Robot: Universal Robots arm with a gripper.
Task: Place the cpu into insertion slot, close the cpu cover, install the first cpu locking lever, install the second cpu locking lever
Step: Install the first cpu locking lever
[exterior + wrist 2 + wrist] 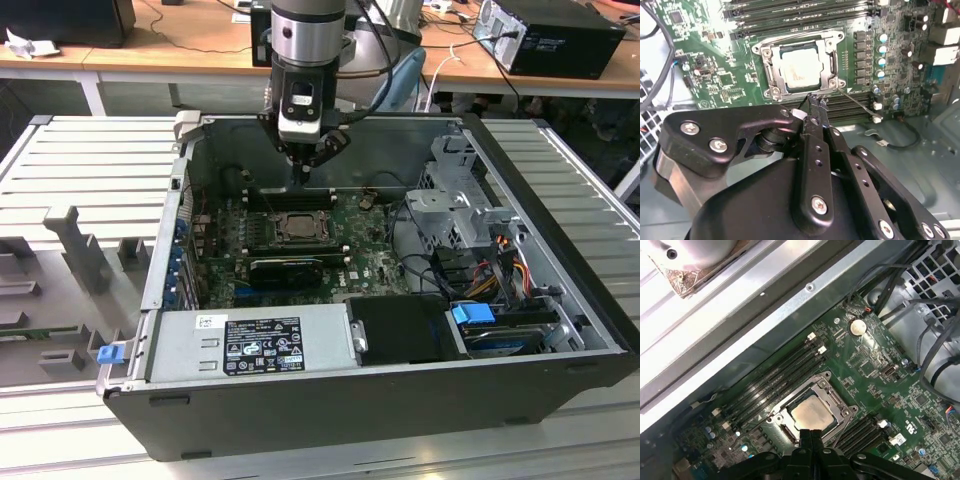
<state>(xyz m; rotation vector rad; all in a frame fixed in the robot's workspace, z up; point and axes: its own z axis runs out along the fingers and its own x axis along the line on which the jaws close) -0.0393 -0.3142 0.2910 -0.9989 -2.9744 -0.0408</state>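
Claw (811, 434) near flat-lying cpu (809, 413)

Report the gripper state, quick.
The gripper is shut, fingertips together at the edge of the cpu cover; it pinches nothing.

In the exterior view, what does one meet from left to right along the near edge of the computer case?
A blue clip, the silver power supply, a black box, a blue tab.
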